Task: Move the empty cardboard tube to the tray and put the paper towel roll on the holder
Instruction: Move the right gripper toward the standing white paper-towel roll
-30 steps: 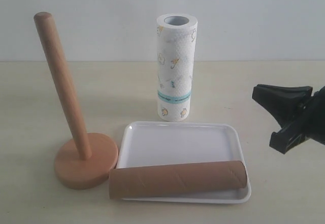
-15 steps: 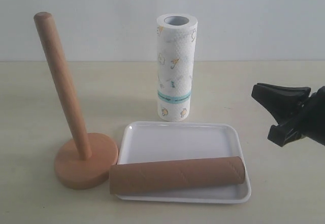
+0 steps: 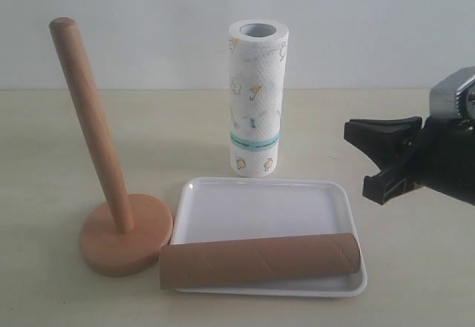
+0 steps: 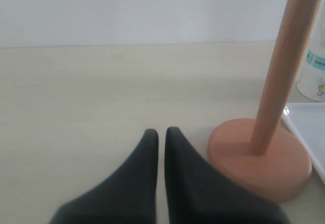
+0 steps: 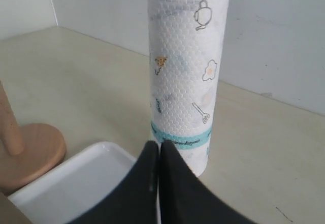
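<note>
The brown cardboard tube (image 3: 260,262) lies across the front rim of the white tray (image 3: 260,205). The paper towel roll (image 3: 257,97) stands upright on the table just behind the tray. The wooden holder (image 3: 125,236) stands left of the tray, its rod bare. My right gripper (image 3: 355,133) hovers to the right of the roll, shut and empty. In the right wrist view the gripper (image 5: 156,145) points at the teal band of the roll (image 5: 186,66). In the left wrist view my left gripper (image 4: 161,132) is shut and empty, well above the table to the left of the holder.
A white wall runs behind the beige table. In the left wrist view, the tray's corner (image 4: 304,127) and the roll's foot (image 4: 316,76) show past the holder. In the right wrist view, the holder's base (image 5: 30,152) lies beyond the tray (image 5: 66,183).
My right gripper has moved left toward the paper towel roll, with more of the arm now in view. The tube rocked slightly on the tray's front rim.
</note>
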### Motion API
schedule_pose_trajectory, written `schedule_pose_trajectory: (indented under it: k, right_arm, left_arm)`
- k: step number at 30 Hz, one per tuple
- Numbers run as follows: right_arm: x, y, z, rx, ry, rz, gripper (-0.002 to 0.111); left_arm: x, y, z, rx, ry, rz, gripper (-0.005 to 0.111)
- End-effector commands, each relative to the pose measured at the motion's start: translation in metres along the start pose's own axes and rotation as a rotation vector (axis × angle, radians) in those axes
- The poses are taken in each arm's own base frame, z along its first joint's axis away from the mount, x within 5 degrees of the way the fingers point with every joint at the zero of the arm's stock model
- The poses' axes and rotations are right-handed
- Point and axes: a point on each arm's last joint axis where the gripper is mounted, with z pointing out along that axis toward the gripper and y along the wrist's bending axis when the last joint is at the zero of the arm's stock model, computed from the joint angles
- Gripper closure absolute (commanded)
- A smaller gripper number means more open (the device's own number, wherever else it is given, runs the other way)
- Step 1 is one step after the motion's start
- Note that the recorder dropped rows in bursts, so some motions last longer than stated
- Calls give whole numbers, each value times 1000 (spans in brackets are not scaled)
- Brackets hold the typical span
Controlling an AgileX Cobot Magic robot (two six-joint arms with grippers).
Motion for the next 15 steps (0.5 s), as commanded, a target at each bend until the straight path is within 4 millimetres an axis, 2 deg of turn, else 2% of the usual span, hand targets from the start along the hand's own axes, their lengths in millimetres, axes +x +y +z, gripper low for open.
schedule_pose_trajectory:
  k: [1, 4, 7, 15]
  right_arm:
    - [-5, 2, 9, 1, 44, -34, 109]
    - [-6, 0, 11, 9, 48, -38, 105]
    - [-5, -1, 11, 14, 58, -27, 97]
    - [7, -3, 16, 9, 98, 55, 61]
  left_arm:
    - [0, 0, 0, -1, -8, 2, 103]
    - [0, 0, 0, -1, -8, 2, 103]
    - [0, 0, 0, -1, -8, 2, 103]
    - [0, 0, 0, -1, -8, 2, 103]
